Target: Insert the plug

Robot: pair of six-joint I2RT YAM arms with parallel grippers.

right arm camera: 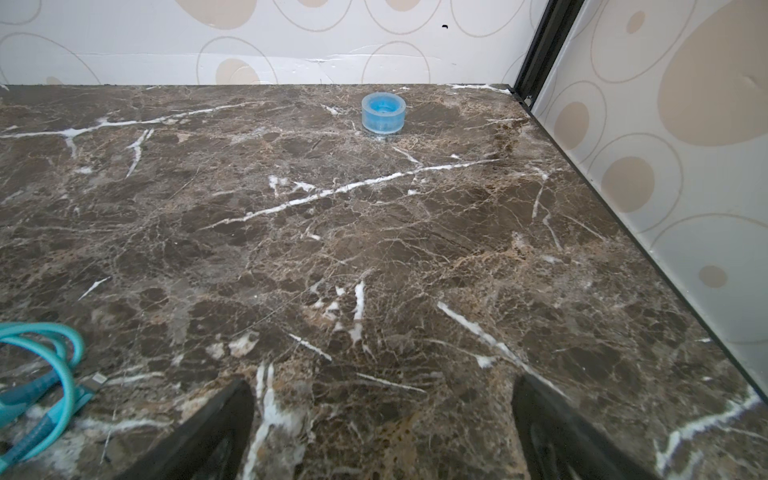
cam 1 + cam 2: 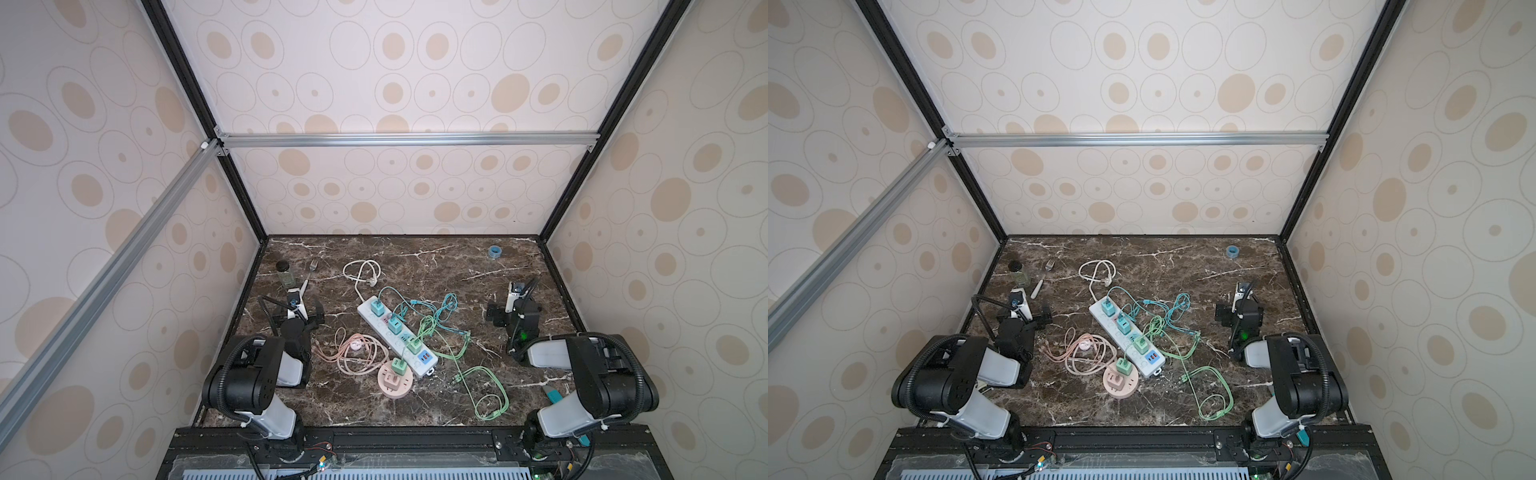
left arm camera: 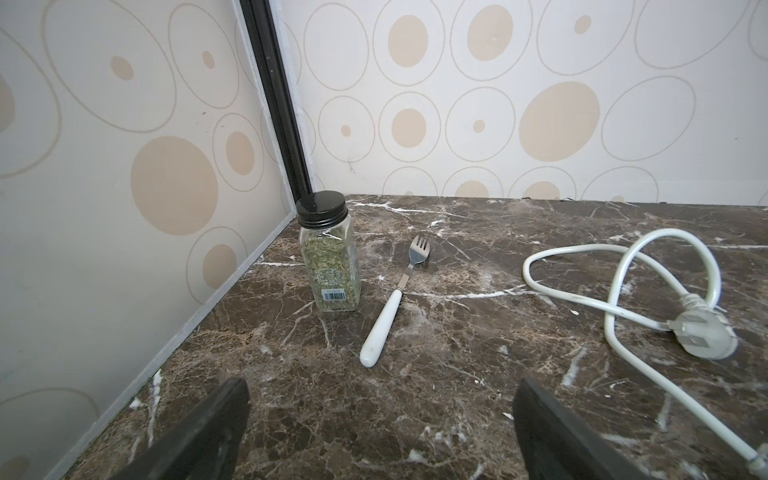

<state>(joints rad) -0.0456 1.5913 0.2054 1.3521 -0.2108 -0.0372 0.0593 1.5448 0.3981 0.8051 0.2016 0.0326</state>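
gaping left fingers (image 3: 208, 432), right fingers (image 1: 208, 432) flank power strip (image 2: 384, 319)

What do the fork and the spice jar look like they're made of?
Fork: shiny metal tines and neck, glossy white handle, likely ceramic or plastic. Spice jar: clear glass or plastic, herbs visible inside; matte black ribbed lid.

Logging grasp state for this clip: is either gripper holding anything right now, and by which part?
Nothing is held: the left gripper and the right gripper are both open, with nothing between their jaws.
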